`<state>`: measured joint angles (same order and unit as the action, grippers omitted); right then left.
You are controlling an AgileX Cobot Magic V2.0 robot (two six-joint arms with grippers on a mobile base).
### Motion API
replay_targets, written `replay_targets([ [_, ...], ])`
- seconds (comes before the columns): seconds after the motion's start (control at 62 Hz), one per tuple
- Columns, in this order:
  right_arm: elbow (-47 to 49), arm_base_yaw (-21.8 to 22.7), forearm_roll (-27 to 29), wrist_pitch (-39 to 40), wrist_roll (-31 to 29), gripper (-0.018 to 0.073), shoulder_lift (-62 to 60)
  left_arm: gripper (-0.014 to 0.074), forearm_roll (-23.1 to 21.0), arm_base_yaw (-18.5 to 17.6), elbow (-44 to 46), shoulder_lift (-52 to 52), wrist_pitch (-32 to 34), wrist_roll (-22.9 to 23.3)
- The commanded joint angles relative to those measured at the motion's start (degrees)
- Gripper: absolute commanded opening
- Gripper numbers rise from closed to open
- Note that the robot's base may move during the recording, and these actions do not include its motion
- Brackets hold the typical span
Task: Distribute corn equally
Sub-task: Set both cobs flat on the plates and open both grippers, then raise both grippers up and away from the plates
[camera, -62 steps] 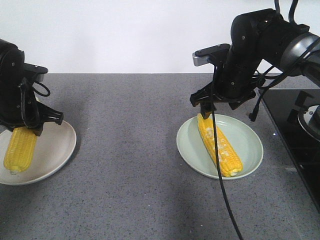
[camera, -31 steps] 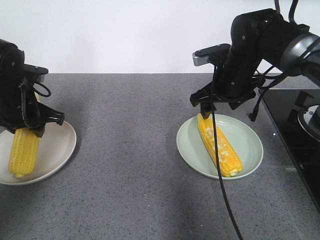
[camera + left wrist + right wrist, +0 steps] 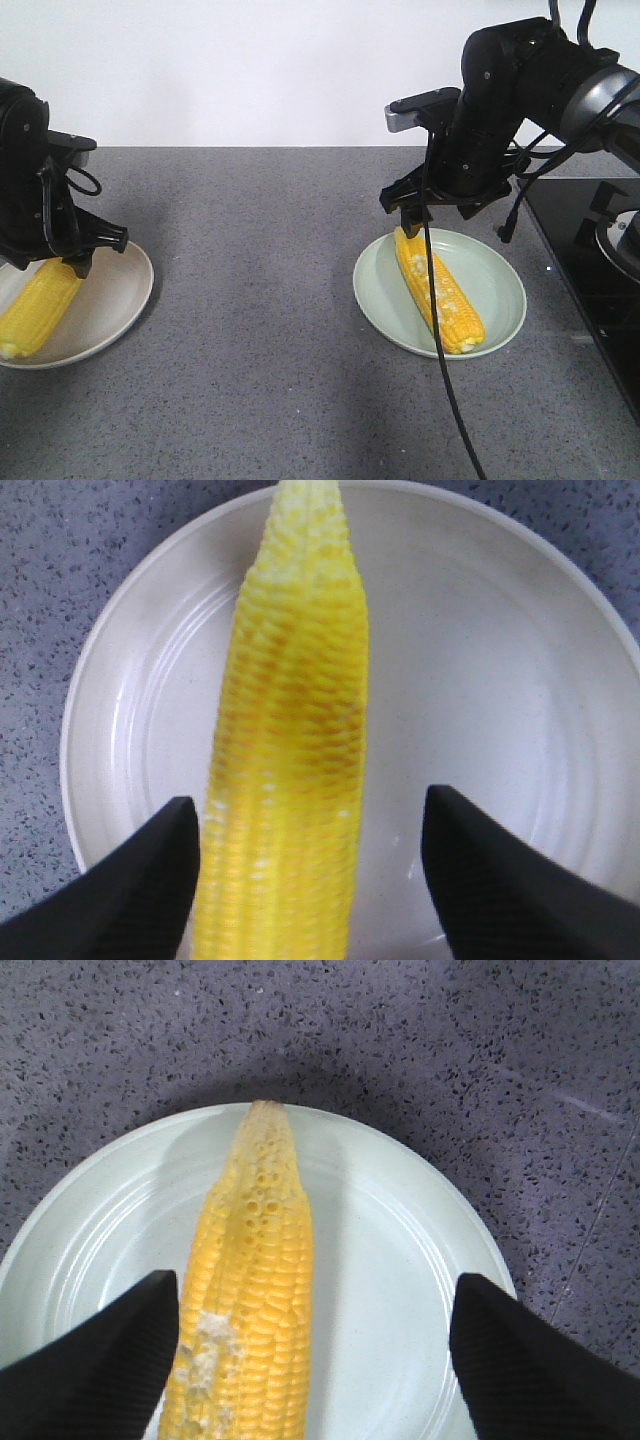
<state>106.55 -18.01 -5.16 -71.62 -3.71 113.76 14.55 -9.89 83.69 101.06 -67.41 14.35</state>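
The split looks finished as far as the views show: 1 cob of corn [image 3: 38, 308] lies on the white plate [image 3: 115, 300] at the left and 1 more cob [image 3: 440, 290] lies on the pale green plate [image 3: 495, 300] at the right, so little seems left beyond clearing the arms away. The left gripper [image 3: 310, 865] hangs low over its plate with jaws spread, 1 jaw touching the cob's side and the other apart. The right gripper [image 3: 310, 1345] hovers just above the far end of its cob, jaws wide and holding nothing.

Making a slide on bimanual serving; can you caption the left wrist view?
Open left hand above a bright yellow corn cob lying on a round white plate.
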Motion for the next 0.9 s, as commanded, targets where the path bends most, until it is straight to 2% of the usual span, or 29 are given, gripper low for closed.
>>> replay_targets([
  [0.0, 1.44, 0.27, 0.07, -1.32, -0.46, 0.0546, -3.61, 0.0472, 1.01, -0.04, 1.19, -2.72, 0.33, 0.05],
  [0.177, 1.49, 0.09, 2.62, 1.65, -1.69, 0.0522, -6.22, 0.0468, 0.59, -0.04, 1.19, -3.48, -0.17, 0.05],
  [0.29, 1.49, -0.53, 3.18, 4.02, -3.32, 0.0445, -9.45, 0.0443, 0.43, -0.04, 1.19, -5.25, 0.91, 0.05],
  [0.387, 1.49, -0.89, 3.36, 5.69, -3.32, 0.0331, -12.32, 0.0383, 0.43, -0.04, 1.19, -7.29, 2.10, 0.05],
  [0.451, 1.49, -0.89, 4.28, 6.40, -3.32, 0.0221, -14.00, 0.0326, 0.32, -0.04, 1.19, -9.30, 3.07, 0.05],
  [0.613, 1.30, -0.89, 6.28, 6.42, -5.20, -0.0017, -18.36, 0.0123, -0.96, -0.04, 1.19, -15.23, 7.56, -1.59],
  [0.725, 1.30, -0.89, 11.19, 6.90, -8.54, -0.0009, -21.71, -0.0010, -3.99, -0.04, 1.13, -20.29, 10.48, -3.50],
  [0.887, 1.30, -0.89, 13.84, 7.54, -11.65, -0.0008, -27.31, -0.0008, -7.67, -0.04, 1.13, -28.15, 13.24, -7.41],
])
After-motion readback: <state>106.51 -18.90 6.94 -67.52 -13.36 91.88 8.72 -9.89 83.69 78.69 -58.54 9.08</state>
